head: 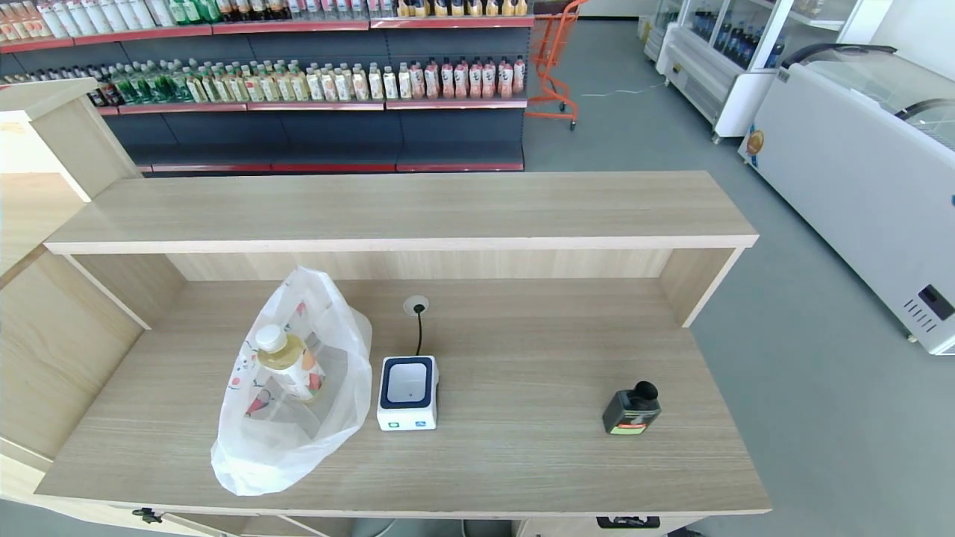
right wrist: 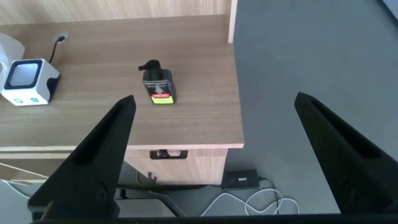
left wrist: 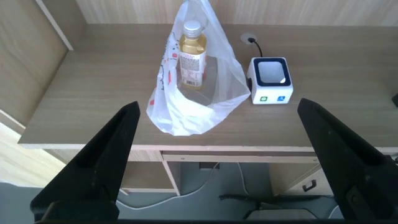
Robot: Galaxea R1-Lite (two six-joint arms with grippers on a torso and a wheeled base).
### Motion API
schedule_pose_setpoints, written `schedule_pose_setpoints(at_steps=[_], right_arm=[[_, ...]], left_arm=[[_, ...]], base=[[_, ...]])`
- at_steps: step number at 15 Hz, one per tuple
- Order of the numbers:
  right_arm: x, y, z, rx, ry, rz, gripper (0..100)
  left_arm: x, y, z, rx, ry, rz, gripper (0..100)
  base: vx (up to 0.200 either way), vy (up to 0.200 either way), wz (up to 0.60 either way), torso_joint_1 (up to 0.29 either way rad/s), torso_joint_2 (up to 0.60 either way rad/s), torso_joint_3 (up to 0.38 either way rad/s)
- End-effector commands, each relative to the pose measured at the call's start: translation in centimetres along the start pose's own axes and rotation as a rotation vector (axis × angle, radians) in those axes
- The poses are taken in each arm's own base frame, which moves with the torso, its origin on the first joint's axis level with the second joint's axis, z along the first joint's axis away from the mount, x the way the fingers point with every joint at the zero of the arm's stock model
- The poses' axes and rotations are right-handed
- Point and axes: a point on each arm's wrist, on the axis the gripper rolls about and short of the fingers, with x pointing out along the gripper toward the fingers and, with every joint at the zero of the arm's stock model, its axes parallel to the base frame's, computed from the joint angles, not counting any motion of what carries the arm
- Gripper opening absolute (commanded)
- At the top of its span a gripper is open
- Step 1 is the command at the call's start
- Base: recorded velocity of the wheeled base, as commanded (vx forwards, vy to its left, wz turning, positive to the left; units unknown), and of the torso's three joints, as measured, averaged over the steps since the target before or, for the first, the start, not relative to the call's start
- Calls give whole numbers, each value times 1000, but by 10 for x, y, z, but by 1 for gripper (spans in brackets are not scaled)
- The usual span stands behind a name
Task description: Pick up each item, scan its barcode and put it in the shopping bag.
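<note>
- No text, number or sign could be read anywhere.
- The drink bottle (head: 288, 364), inside the shopping bag (head: 246, 455) toward the left end of the tabletop (head: 522, 455), wore a pictured label, its print too small to read.
- The scanner (head: 407, 393) at mid-tabletop bore one green and one blue square mark, neither legible.
- The dark bottle (head: 631, 409) near the right edge carried a red-and-green label, its print illegible.

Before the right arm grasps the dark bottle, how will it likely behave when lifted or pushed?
The dark bottle looks squat with flat sides, so it will probably not roll and should resist tipping. Its body seems to be stiff plastic, so it likely keeps its shape when squeezed, though the smooth surface may be slippery.
</note>
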Motion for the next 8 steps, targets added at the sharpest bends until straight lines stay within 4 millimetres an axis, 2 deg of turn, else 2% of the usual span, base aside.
schedule_pose_setpoints(at_steps=[1, 3, 4, 5, 6, 8], right_arm=[[86, -3, 88, 3, 312, -33, 100], [135, -9, 81, -91, 518, -55, 100], [164, -18, 59, -216, 693, -44, 100], [179, -25, 47, -310, 785, -23, 100], [199, -30, 35, -400, 848, 10, 100], [231, -32, 13, -479, 826, 48, 100]], left_arm=[[0, 0, 0, -1, -1, 0, 100], [0, 0, 0, -1, -1, -1, 100], [0, 0, 0, -1, -1, -1, 100], [0, 0, 0, -1, -1, -1, 100], [0, 0, 0, -1, -1, -1, 100], [0, 0, 0, -1, -1, -1, 100]], base=[[0, 0, 0, 0, 0, 0], [0, 0, 0, 0, 0, 0], [0, 0, 0, 0, 0, 0], [0, 0, 0, 0, 0, 0], [0, 0, 0, 0, 0, 0], [0, 0, 0, 0, 0, 0]])
